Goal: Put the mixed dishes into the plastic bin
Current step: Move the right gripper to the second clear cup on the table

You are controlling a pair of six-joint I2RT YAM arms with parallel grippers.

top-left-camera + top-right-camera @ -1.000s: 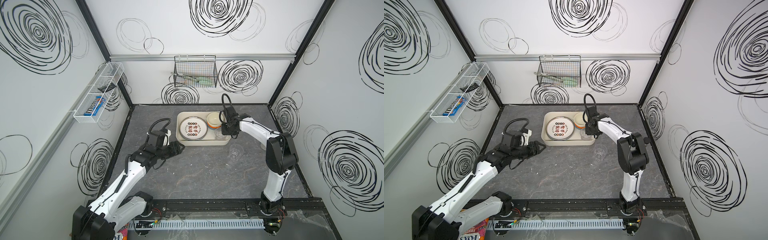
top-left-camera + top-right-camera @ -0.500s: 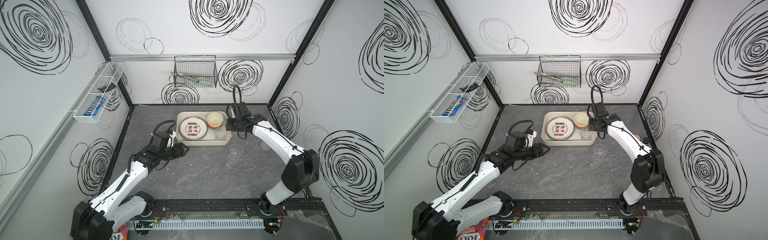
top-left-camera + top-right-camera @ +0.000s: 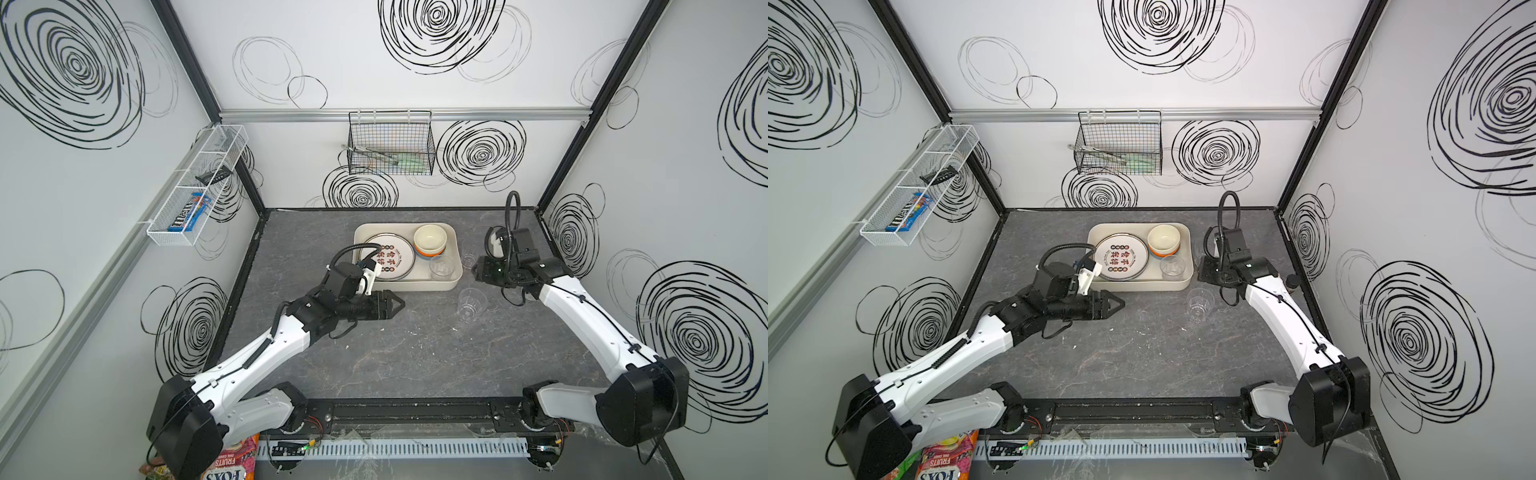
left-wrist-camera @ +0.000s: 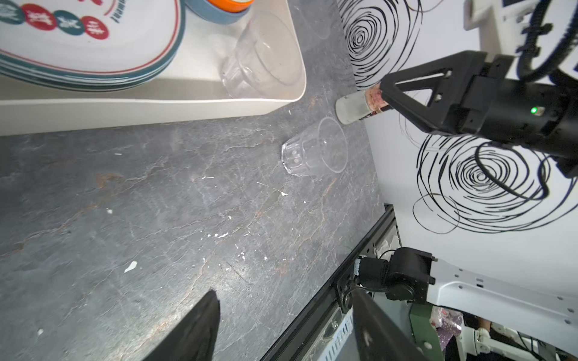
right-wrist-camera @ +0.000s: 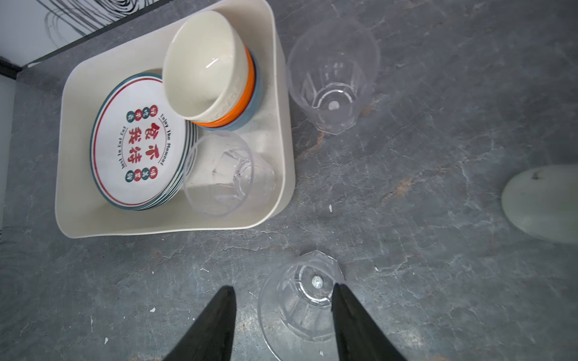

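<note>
- Just right of the plastic bin point(image 5: 156, 225), the right gripper point(image 5: 281, 289) is now withdrawn, jaws partly open and empty; its clear cup point(image 5: 219, 175) stands inside the bin.
- The left gripper point(image 4: 284, 293) hovers wide open, holding nothing.
- Two upright cups point(image 5: 333, 75) remain on the table.

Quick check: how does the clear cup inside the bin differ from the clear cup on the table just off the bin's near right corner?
Place: the bin cup sits inside the plastic bin, already stowed; the table cup stands on the tabletop, not yet stowed.
Surroundings: the bin cup is close beside the plate stack; the table cup stands alone, under the open right end effector.
Both are clear, faceted and mouth up.
</note>
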